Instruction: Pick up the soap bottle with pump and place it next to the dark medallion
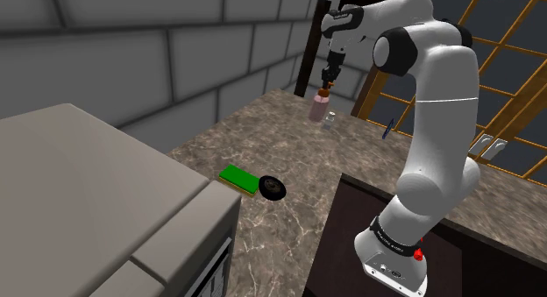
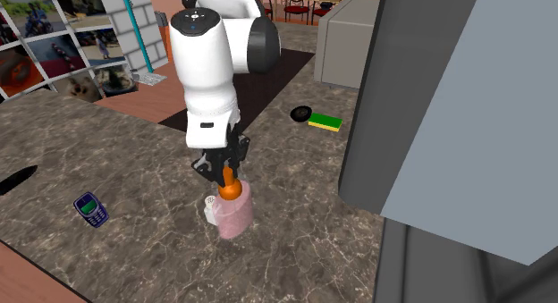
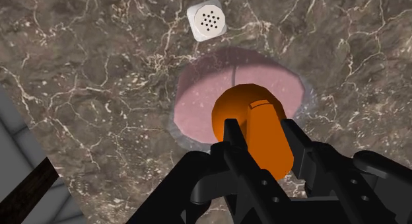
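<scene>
Where the white shaker (image 3: 205, 20) stands on the marbled tabletop (image 1: 289, 137), the pink soap bottle (image 2: 234, 212) sits just beside it, the tool (image 3: 259, 129) gripping its orange pump (image 3: 244, 104). The dark medallion (image 1: 272, 188) lies well apart from the shaker.

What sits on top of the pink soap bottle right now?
An orange pump, clasped by the gripper. The top of the pink soap bottle shows around it; its neck is hidden under the pump and gripper.
</scene>
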`<act>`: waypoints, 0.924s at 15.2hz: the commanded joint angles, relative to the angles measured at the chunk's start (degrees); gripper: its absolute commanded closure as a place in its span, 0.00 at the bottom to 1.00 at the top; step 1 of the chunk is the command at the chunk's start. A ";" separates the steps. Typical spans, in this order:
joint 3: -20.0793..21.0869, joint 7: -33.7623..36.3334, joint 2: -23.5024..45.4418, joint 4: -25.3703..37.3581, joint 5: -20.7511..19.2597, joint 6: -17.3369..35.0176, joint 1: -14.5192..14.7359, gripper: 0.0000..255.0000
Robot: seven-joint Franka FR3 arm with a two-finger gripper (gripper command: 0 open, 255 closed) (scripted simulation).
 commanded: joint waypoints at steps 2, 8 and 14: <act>-0.08 0.20 -0.10 2.20 -0.11 -2.23 -0.24 1.00; -0.19 0.49 0.07 7.17 -0.16 -6.95 -0.96 1.00; -0.17 0.73 0.97 13.35 0.13 -12.14 -2.11 1.00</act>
